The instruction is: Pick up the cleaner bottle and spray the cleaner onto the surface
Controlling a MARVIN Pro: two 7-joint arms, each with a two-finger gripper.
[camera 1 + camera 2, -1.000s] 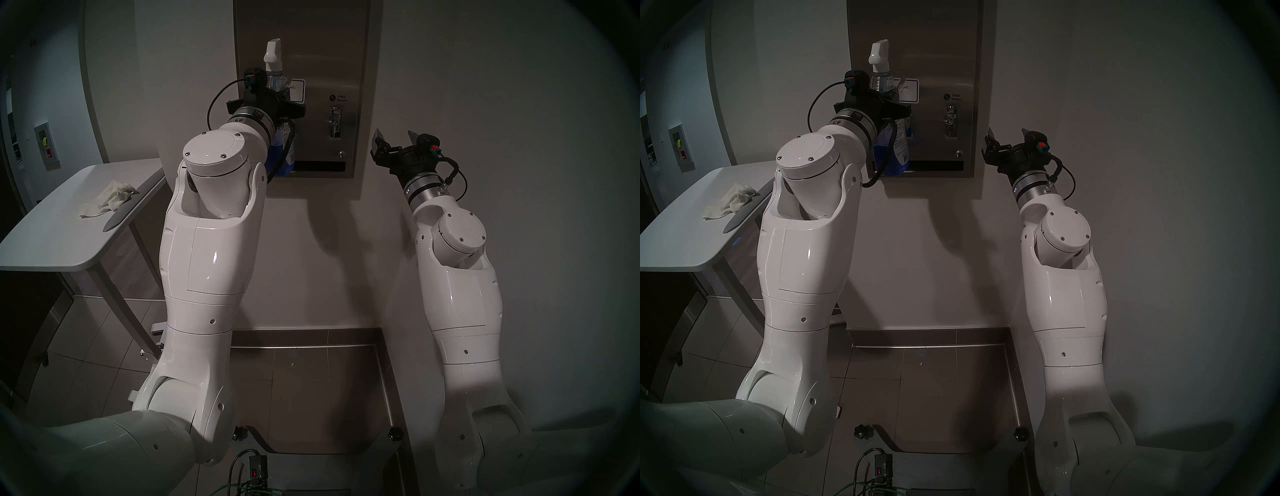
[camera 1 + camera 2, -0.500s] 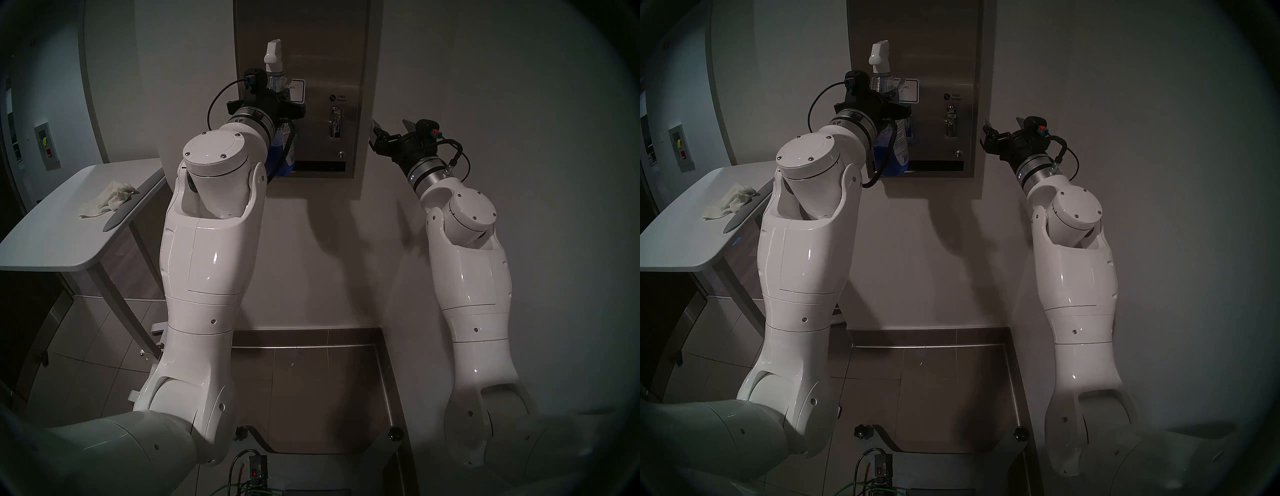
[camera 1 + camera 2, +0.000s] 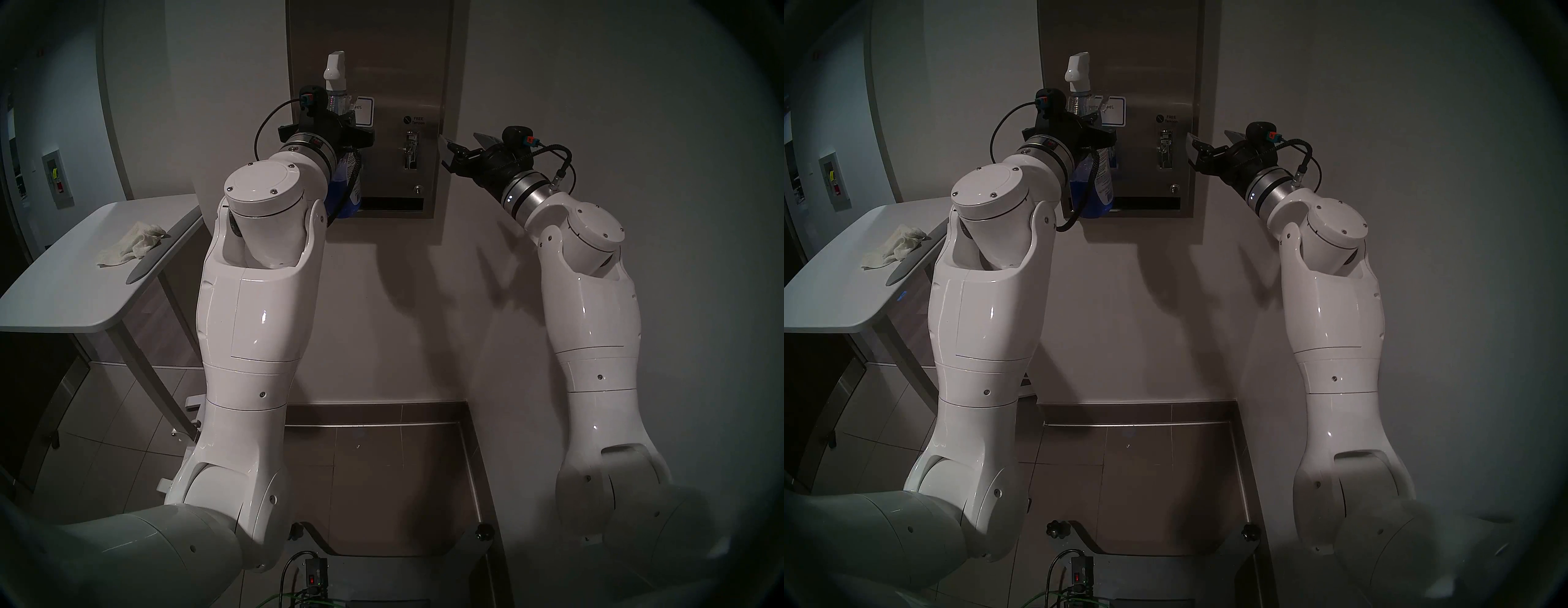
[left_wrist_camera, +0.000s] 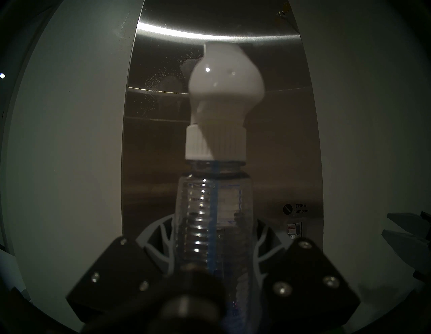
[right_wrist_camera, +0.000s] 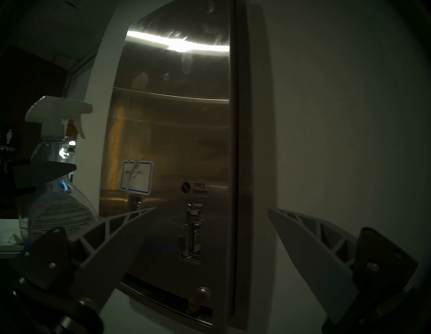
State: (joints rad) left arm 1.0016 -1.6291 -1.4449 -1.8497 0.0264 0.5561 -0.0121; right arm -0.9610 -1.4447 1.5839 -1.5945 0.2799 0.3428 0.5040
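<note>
My left gripper is shut on the ribbed neck of the cleaner bottle and holds it upright in front of the left part of the steel dispenser front. In the left wrist view the fingers clamp the clear neck of the bottle, whose white spray head faces the steel. Fine droplets and smears show there. My right gripper is open and empty at the dispenser's right edge, beside the coin mechanism. In the right wrist view it faces the dispenser, with the bottle at left.
A white table stands at the left with a crumpled white cloth and a dark flat strip on it. The plain white wall runs right of the dispenser. Tiled floor and the robot's base lie below.
My right arm has risen and moved left, bringing the open gripper up to the dispenser's right edge. The left arm and the bottle have stayed still.
</note>
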